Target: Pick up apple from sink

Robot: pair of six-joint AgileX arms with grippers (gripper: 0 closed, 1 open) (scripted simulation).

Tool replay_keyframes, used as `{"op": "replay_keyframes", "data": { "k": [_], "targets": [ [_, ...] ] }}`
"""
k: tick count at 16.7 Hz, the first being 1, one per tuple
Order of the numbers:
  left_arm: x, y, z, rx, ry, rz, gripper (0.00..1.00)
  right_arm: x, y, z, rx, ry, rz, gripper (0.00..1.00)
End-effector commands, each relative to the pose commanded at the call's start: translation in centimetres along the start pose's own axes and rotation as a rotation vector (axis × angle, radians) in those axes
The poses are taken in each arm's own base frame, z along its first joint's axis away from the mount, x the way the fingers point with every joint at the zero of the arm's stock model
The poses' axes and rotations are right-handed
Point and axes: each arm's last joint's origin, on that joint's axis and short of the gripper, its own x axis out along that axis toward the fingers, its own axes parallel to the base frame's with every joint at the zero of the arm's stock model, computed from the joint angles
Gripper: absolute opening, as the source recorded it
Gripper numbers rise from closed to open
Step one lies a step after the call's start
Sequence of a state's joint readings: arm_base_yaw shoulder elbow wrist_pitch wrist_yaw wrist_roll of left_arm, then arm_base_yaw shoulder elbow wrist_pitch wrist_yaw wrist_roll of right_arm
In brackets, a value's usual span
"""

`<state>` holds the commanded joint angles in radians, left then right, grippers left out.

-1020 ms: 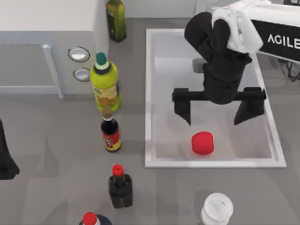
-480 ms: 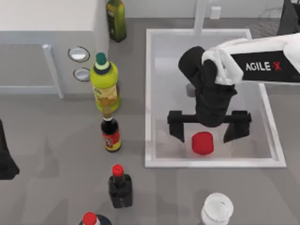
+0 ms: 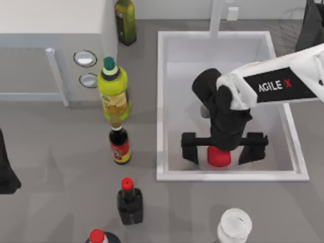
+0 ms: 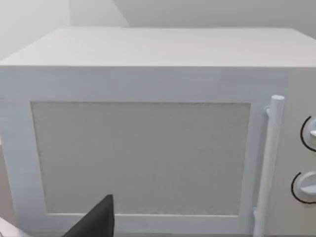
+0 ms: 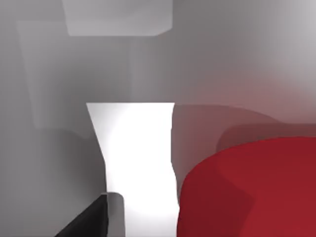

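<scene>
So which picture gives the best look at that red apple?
The top view: the apple sits on the sink floor between the right gripper's open fingers. The right wrist view shows part of it, close up. The left wrist view faces a white appliance.

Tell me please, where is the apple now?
In the top view the apple lies on the sink floor near the sink's front rim, right half of the table, between the open fingers of the right gripper.
</scene>
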<state>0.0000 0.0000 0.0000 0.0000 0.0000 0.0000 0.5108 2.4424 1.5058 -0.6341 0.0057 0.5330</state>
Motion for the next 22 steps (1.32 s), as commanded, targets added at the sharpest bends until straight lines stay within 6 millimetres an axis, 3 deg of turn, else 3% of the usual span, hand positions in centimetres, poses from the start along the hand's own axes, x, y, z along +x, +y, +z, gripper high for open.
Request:
{"op": "replay_keyframes", "data": {
  "k": [1,14,22],
  "targets": [
    [0.0,0.0,0.0,0.0,0.0,0.0,1.0,0.0,0.0,0.0,0.0,0.0,0.0,1.0],
    [0.0,0.0,0.0,0.0,0.0,0.0,1.0,0.0,0.0,0.0,0.0,0.0,0.0,0.02],
    [0.0,0.0,0.0,0.0,0.0,0.0,1.0,0.0,0.0,0.0,0.0,0.0,0.0,0.0]
  ]
}}
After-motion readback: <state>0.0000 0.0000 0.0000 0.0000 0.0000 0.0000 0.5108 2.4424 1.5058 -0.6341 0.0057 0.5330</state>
